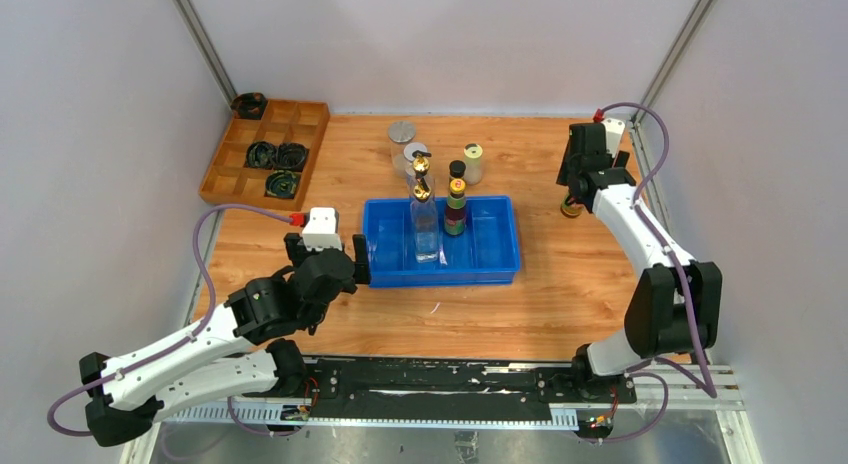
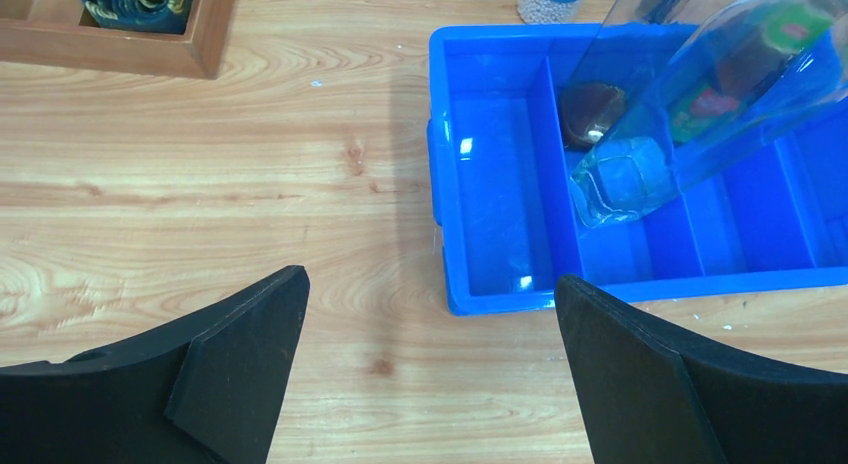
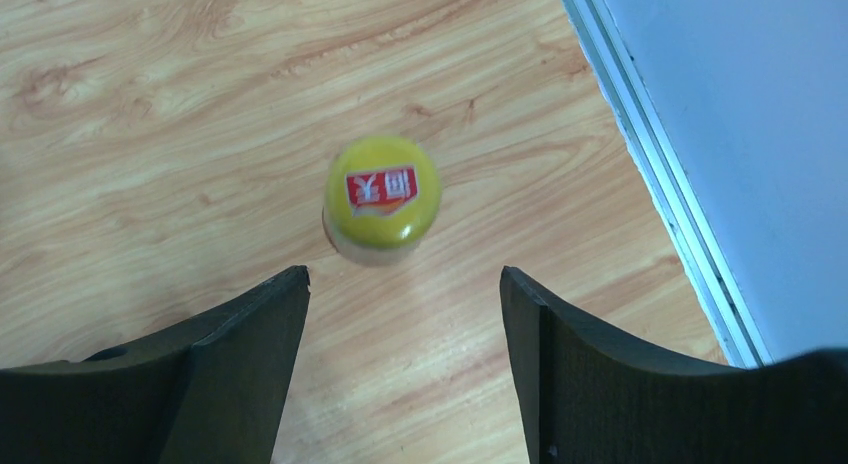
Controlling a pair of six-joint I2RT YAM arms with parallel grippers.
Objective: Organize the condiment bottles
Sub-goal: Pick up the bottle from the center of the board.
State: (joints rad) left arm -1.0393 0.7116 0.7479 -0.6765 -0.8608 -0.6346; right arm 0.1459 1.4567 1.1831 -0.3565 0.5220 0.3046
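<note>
Yellow-capped bottle [image 3: 381, 197] | red cap label seen only in right wrist view | right jaws released | left jaws released

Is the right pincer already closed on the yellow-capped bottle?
No, the right pincer is open, and the yellow-capped bottle stands on the table just ahead of its fingertips, untouched.

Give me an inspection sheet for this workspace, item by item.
Surface: wooden table, a few pale specks.
Job's things: two clear bottles and two dark bottles upright in blue bin; three jars behind it; yellow-capped bottle on table, far right.
Clutter: wooden tray holding rolled dark cloths, far left.
Grippers: left gripper open beside bin; right gripper open over yellow-capped bottle.
Cables: purple cables along both arms.
Surroundings: grey walls.
</note>
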